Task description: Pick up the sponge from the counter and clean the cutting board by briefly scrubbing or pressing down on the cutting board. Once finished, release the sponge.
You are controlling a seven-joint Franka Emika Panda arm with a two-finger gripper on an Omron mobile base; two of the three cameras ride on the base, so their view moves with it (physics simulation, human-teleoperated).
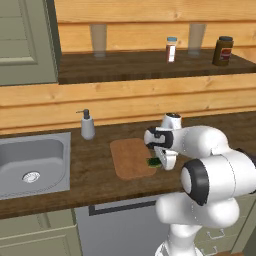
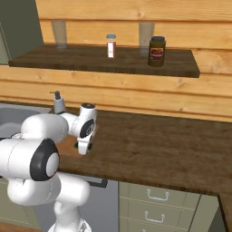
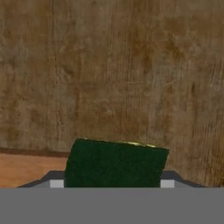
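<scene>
Holding the sponge [image 3: 114, 164] between its fingers, the claw [image 1: 159, 161] hovers at the cutting board's [image 1: 131, 159] 3 o'clock edge, above the counter [image 1: 95, 175]. Pickup done; scrubbing and release remain.

Two glasses [image 1: 99, 40], two jars [image 1: 223, 50]

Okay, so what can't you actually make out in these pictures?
- Gripper fingertips: hand view, covered by the sponge and the lower edge, so the grip itself is unclear.
- Sponge against cutting board: left base view, the white hand covers most of the sponge; touching or lifted, cannot tell.
- Cutting board: right base view, mostly behind the arm.
- Jar label: too small to read.
</scene>
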